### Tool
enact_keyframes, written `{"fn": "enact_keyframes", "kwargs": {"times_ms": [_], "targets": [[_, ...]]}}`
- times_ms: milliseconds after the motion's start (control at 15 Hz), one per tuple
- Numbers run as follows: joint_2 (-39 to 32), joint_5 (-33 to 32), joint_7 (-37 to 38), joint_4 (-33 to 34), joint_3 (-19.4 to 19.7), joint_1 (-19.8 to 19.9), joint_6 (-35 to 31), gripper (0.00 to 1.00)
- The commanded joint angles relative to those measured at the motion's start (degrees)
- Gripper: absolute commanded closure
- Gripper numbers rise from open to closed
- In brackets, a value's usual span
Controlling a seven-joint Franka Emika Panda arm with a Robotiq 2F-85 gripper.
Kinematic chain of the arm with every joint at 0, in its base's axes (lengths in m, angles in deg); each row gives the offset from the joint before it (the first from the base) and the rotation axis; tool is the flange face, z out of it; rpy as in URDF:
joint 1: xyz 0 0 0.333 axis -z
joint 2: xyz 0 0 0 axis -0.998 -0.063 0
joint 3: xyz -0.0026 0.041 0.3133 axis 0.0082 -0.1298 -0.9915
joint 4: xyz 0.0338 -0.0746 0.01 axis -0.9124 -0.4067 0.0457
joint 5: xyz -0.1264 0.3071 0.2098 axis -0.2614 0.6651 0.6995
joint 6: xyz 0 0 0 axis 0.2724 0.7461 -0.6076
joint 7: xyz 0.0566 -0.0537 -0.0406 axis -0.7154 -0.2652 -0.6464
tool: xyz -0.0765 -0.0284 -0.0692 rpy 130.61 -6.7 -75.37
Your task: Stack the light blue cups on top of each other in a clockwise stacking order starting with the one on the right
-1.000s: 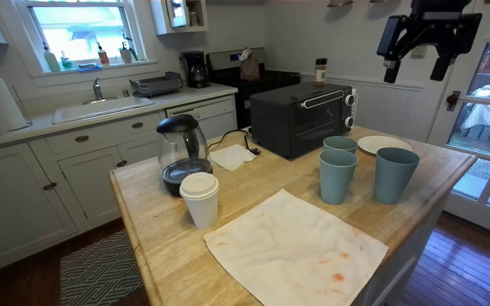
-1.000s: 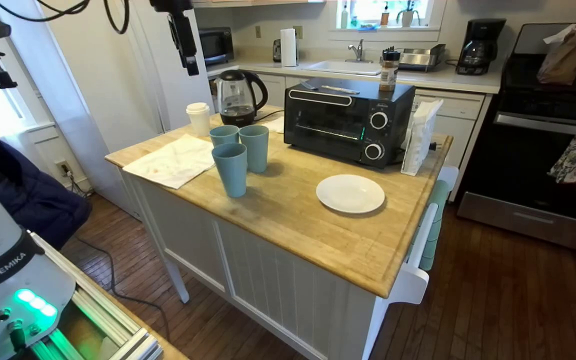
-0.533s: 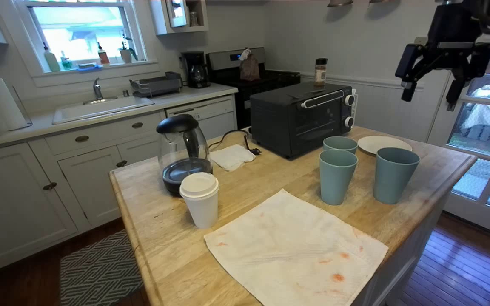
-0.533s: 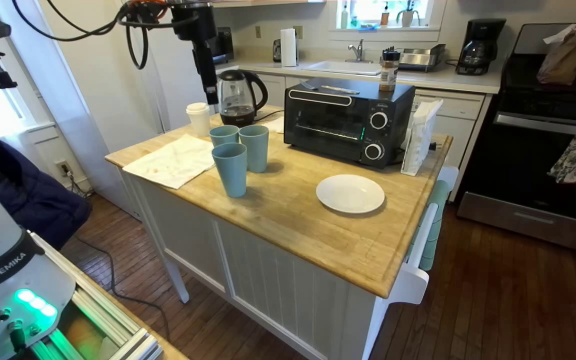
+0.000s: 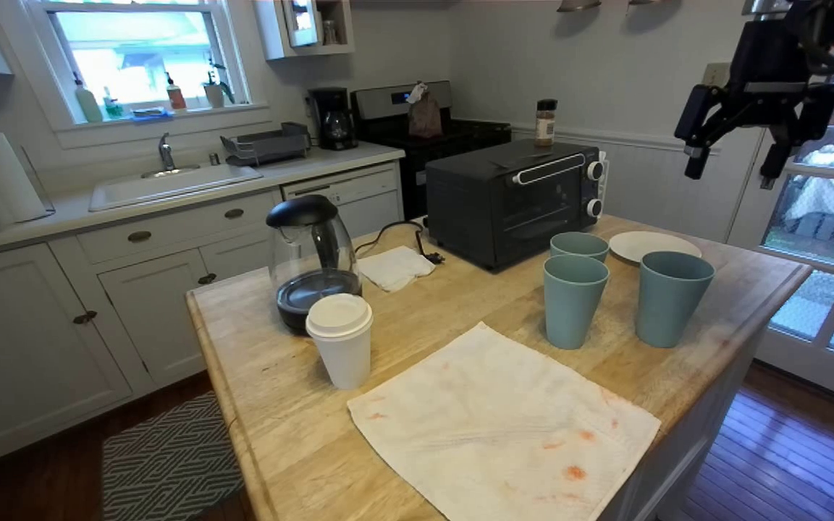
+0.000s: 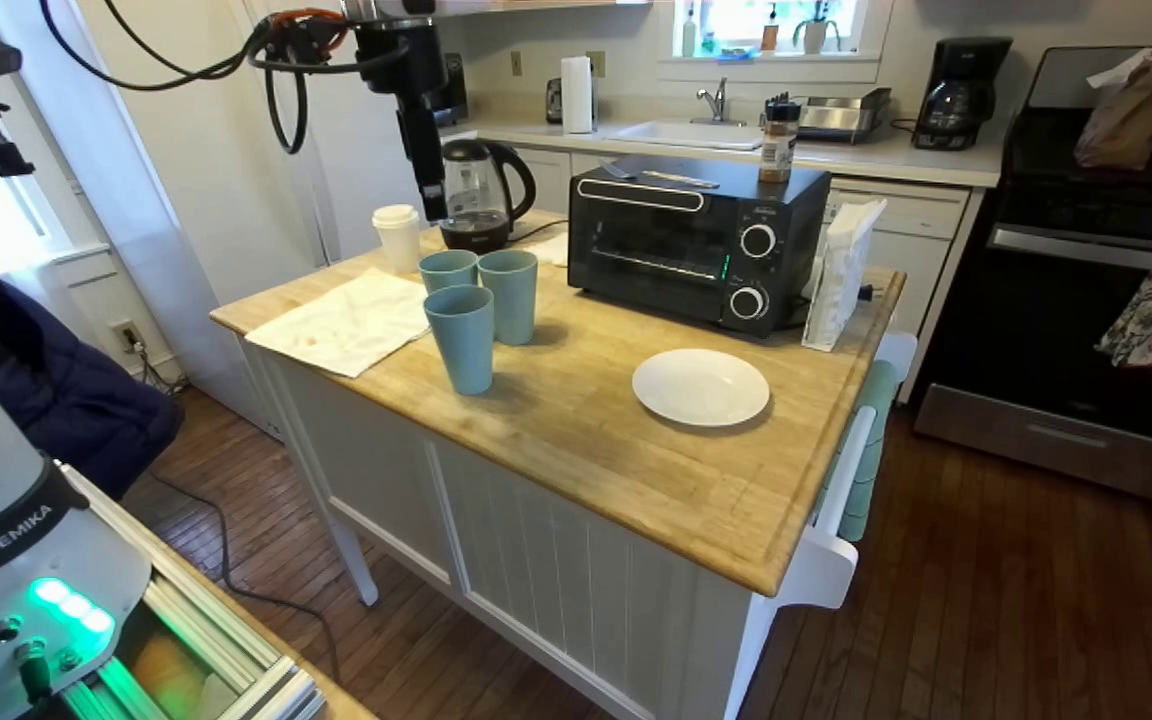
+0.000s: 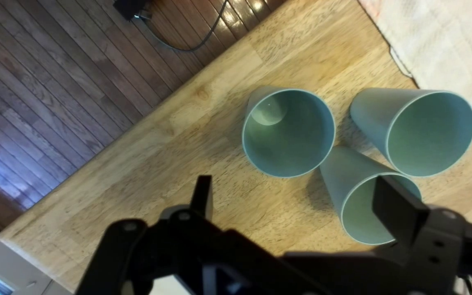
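Three light blue cups stand upright and apart in a cluster on the wooden table. The cup by the table edge shows at the right in an exterior view [image 5: 672,304] and at the upper middle of the wrist view [image 7: 289,133]. The cup by the cloth [image 5: 575,307] is also in the wrist view [image 7: 430,133]. The cup by the oven [image 6: 509,300] is partly covered by a finger in the wrist view [image 7: 363,209]. My gripper [image 5: 732,175] is open and empty, fingers pointing down, above cup height. It also shows in the wrist view [image 7: 295,188].
A toaster oven [image 5: 518,202] with a spice jar [image 5: 546,121] on it stands behind the cups. A white plate [image 6: 701,387], a stained cloth [image 5: 504,420], a lidded white cup [image 5: 341,340] and a glass kettle [image 5: 314,260] are on the table [image 6: 576,400].
My gripper has come down, moving right in both exterior views, mostly in the first half second and only slightly since. It stays open. The cups have not moved.
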State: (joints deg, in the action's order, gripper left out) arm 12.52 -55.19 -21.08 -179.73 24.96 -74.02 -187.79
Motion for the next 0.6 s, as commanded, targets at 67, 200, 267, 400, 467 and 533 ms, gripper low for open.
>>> {"fn": "enact_keyframes", "kwargs": {"times_ms": [67, 200, 267, 400, 467, 533], "targets": [[-4.0, -2.9, 1.0, 0.3, -0.1, 1.2, -1.5, 0.00], [-5.7, -4.4, 0.1, 0.1, 0.4, 1.3, -1.5, 0.00], [-6.8, -5.1, -0.1, -0.1, 0.7, 1.4, -1.6, 0.00], [-9.1, -7.0, 0.6, 0.0, 1.0, 1.7, -2.2, 0.00], [-10.0, -7.4, 0.3, -0.1, 1.3, 1.5, -2.6, 0.00], [-10.8, -7.7, 0.2, -0.1, 1.7, 1.4, -2.9, 0.00]]}}
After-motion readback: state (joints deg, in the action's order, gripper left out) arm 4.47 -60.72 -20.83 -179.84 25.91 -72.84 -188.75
